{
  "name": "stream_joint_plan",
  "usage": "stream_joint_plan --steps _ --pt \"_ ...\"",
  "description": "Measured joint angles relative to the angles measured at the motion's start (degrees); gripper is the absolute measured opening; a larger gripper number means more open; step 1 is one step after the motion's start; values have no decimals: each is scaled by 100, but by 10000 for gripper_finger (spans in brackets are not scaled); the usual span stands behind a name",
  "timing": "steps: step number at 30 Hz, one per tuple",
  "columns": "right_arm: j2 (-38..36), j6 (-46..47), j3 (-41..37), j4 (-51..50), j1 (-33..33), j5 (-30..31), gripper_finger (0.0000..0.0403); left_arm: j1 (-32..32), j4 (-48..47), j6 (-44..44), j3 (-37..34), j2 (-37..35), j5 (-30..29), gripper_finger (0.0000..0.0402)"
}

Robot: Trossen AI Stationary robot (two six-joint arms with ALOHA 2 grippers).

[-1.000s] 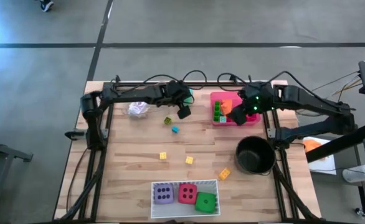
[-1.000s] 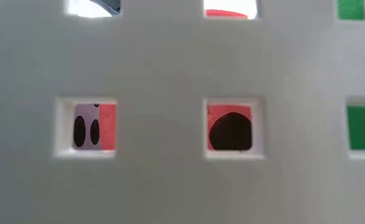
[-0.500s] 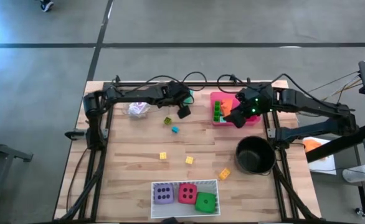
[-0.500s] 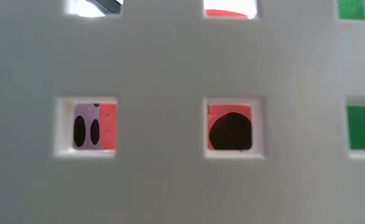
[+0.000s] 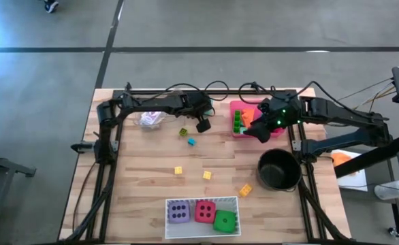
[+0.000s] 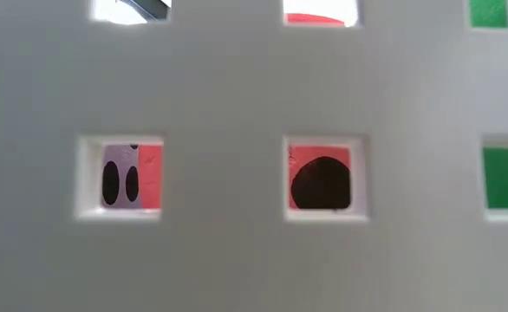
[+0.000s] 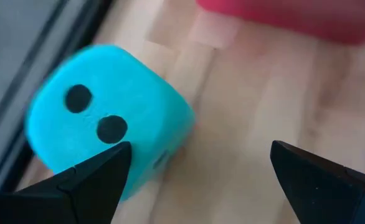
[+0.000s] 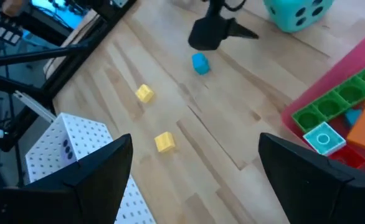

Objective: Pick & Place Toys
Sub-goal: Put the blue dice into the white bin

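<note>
A teal die (image 7: 101,140) rests on the wood near the table's far edge, beside the pink tray (image 5: 248,109). My left gripper (image 7: 198,165) hangs open just above it; the die sits ahead of one fingertip, off to the side of the gap. In the high view this gripper (image 5: 201,125) shows by the tray's left side. My right gripper (image 5: 259,131) hovers open over the pink tray's near edge, nothing between its fingers (image 8: 195,158). Purple (image 5: 179,212), red (image 5: 205,211) and green (image 5: 225,220) dice sit in the white tray (image 5: 203,201).
Small blocks lie loose on the wood: green (image 5: 183,132), blue (image 5: 191,141), yellow (image 5: 178,170) (image 5: 206,175) and orange (image 5: 245,190). A black pot (image 5: 279,170) stands at the right, and a crumpled clear wrap (image 5: 150,119) at the far left. The pink tray holds several blocks (image 8: 332,118).
My left gripper has sunk a little toward the teal die and the table, staying open. The dice and blocks have kept their places.
</note>
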Motion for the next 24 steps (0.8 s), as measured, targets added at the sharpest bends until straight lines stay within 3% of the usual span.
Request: stream_joint_plan --steps 6,13,15,20,24 --pt "-26 -93 48 9 1 43 340 -353 -1327 -302 354 -2 741 383" --pt "-26 -127 48 14 -1 85 340 -860 -1635 -331 655 -520 908 383" --pt "-26 -126 48 18 -1 101 340 -971 -1471 -199 642 -680 628 383" --pt "-26 -110 48 77 -1 190 340 -984 -1016 -33 635 -634 -924 382" --pt "-26 -59 48 134 -1 190 340 -969 -606 -312 627 -320 -1021 383"
